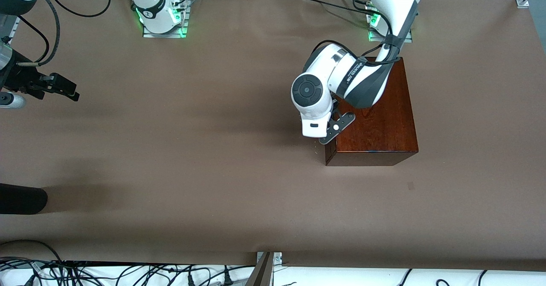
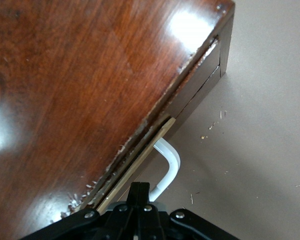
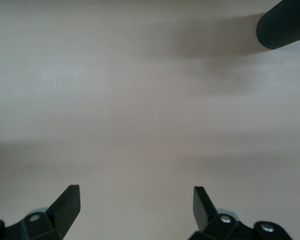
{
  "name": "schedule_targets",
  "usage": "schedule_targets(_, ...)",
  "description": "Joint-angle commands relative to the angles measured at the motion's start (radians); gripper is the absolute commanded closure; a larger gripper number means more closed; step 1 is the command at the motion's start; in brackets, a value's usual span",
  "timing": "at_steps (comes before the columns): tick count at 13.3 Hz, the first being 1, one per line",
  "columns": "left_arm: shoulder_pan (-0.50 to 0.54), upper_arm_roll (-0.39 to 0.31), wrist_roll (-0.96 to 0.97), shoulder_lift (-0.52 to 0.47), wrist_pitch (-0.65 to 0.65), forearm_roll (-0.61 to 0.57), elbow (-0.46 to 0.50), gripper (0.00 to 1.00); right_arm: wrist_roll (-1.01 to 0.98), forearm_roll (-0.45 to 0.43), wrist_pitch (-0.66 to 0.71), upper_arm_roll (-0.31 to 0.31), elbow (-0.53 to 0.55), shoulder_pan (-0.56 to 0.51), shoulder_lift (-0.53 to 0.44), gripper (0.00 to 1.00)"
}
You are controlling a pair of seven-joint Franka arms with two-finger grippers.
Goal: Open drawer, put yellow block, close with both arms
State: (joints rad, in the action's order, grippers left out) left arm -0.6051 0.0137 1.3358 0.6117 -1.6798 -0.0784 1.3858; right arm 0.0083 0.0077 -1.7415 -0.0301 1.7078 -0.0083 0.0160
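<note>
While parked on the table (image 1: 213, 170) toward the left arm's end, mahogany box (image 1: 379, 119), drawer (image 2: 140, 165) barely cracked; left gripper (image 2: 138, 192) shut and empty beside white handle (image 2: 167, 167); right gripper (image 3: 135, 200) waiting wide apart, empty; yellow block nowhere visible.

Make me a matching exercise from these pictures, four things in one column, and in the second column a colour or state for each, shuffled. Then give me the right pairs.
Column one
1. left end effector
2. right end effector
3. drawer handle
4. wooden box

Column two
A. open, over the table toward the right arm's end
B. glossy reddish-brown
C. shut, at the front of the drawer
D. white, curved bar

Pairs: 1-C, 2-A, 3-D, 4-B
</note>
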Motion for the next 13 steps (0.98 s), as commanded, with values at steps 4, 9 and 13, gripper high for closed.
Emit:
schedule_targets(4, 0.041, 0.063, -0.014, -0.182, 0.037, 0.129, 0.029, 0.57, -0.001, -0.002, 0.014, 0.009, -0.011, -0.002, -0.005, 0.0)
schedule_targets(9, 0.167, 0.066, -0.29, -0.332, 0.145, 0.161, 0.045, 0.0, -0.001, -0.003, 0.014, 0.009, -0.011, -0.001, -0.005, 0.0)
schedule_targets(13, 0.344, 0.065, -0.72, -0.496, 0.178, 0.178, 0.168, 0.0, -0.001, -0.002, 0.034, 0.009, -0.017, -0.002, -0.007, 0.0)
